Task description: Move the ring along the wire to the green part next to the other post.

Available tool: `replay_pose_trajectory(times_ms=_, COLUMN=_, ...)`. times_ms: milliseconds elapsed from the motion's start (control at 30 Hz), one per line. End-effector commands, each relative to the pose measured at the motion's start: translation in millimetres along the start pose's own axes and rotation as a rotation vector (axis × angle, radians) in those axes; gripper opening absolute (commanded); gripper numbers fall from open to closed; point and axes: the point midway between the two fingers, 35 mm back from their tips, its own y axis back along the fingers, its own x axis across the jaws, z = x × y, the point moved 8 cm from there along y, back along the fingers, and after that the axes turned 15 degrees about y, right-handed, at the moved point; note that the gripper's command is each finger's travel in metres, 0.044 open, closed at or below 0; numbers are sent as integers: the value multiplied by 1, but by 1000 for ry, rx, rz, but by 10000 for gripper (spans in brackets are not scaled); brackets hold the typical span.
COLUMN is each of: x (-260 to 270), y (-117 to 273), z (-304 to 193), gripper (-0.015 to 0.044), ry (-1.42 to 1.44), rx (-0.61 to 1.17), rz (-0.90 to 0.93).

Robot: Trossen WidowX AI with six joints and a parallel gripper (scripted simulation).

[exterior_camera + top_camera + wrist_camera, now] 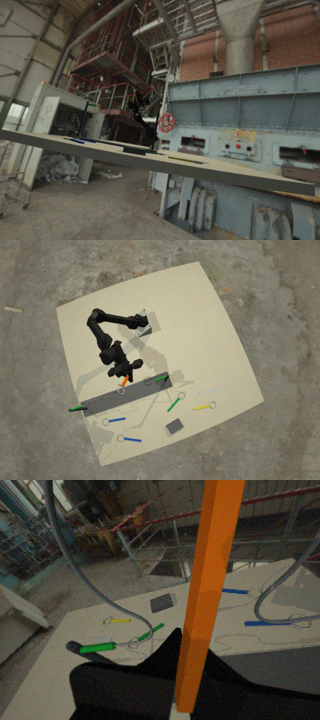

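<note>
The orange handle (125, 380) (135, 97) (210, 555) is held in my gripper (128, 375) (181, 633), which is shut on it. In the top view the ring appears around the grey wire (111, 395) (85, 582), roughly midway between the posts; whether they touch is too small to tell. The ring is outside the wrist view. One green part (76, 408) (93, 105) is by the left post (69, 410) (83, 118). The other green part (161, 378) (153, 114) (97, 648) is by the right post (155, 131) (73, 646).
A dark base strip (103, 405) lies under the wire. On the table beyond it lie two blue-handled rings, a green handle (173, 404) with its ring, a yellow handle (201, 407) with its ring, a dark block (174, 426) and a pale strip (208, 391).
</note>
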Motion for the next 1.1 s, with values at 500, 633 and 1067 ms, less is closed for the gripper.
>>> replay_pose_trajectory(times_ms=500, x=2, y=-1, z=-2, gripper=-150, ry=214, rx=0, rz=-116)
replay_pose_trajectory(times_ms=633, x=2, y=-1, z=-3, gripper=-150, ry=257, rx=1, rz=-141)
replay_pose_trajectory(times_ms=1067, x=3, y=-2, z=-4, gripper=-150, ry=399, rx=2, rz=-221)
